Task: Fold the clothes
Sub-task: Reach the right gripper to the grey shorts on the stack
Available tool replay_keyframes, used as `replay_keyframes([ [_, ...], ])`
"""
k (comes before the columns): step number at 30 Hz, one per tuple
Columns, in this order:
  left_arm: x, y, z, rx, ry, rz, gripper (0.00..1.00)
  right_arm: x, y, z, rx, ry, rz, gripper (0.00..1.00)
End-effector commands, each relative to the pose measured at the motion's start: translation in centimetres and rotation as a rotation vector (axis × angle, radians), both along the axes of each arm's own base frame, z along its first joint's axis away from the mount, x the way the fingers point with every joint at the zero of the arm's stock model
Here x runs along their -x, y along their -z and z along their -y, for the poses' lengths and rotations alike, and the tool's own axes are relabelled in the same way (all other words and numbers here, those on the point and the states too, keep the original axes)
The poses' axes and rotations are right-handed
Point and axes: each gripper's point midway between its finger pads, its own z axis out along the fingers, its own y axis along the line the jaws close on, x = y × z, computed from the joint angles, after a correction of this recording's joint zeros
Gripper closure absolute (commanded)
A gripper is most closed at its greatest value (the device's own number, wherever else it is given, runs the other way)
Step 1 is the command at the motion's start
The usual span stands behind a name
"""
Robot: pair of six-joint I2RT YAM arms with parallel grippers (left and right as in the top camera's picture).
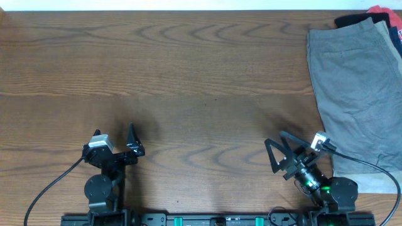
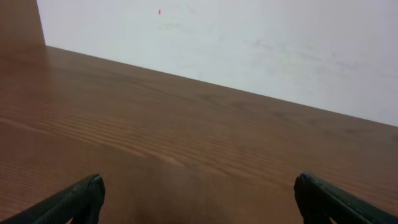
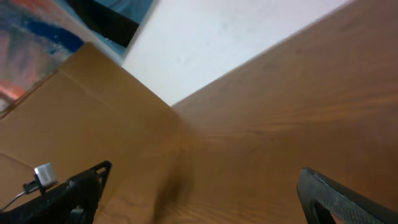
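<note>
Clothes: you have a pile at the right edge of the table, toward the far corner, partly cut off by the overhead frame. Top item is one pair of grey-green shorts, woven, matte, spread fairly flat, with a few soft creases and a faint pocket seam near the waistband end. One tan pair lies under it, showing as a paler strip past the near hem. At the far end, one black garment and one red garment poke out from beneath; their shapes are too hidden to tell. Count: four garments visible. The table is brown wood-grain laminate, smooth, with long wavy figure. Left gripper sits near the front edge, left of centre and well apart from the pile. In its wrist view, the two dark, tapered fingers stand wide apart with only bare tabletop between them, so record it as released and holding nothing. Right gripper is near the front edge, closer to the pile but not touching cloth. Its two black fingers are likewise spread, with nothing between them. Two black cables: one trails from the left arm, and one from the right arm crosses over the near hem of the shorts. A plain white wall stands behind the table.
</note>
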Motion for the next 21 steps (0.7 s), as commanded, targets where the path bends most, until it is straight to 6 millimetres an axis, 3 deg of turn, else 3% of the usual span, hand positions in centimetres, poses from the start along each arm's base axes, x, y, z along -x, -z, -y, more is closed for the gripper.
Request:
replay_keyframes([
  [1, 0.1, 1.6, 0.0, -0.011, 0.007, -0.052, 0.02, 0.3, -1.3, -0.2, 0.011, -0.016, 0.071, 0.01],
  [5, 0.1, 1.6, 0.0, -0.011, 0.007, -0.052, 0.02, 0.6, -3.8, -0.1, 0.044, -0.007, 0.22, 0.01],
  [13, 0.1, 1.6, 0.0, -0.011, 0.007, -0.052, 0.02, 0.6, -6.6, 0.9, 0.147, 0.082, 0.374, 0.01],
  [17, 0.1, 1.6, 0.0, -0.011, 0.007, -0.052, 0.02, 0.2, -8.7, 2.1, 0.216, 0.176, 0.424, 0.01],
  [21, 0.1, 1.6, 0.0, -0.011, 0.007, -0.052, 0.02, -1.7, -9.5, 4.3, 0.337, 0.318, 0.357, 0.01],
])
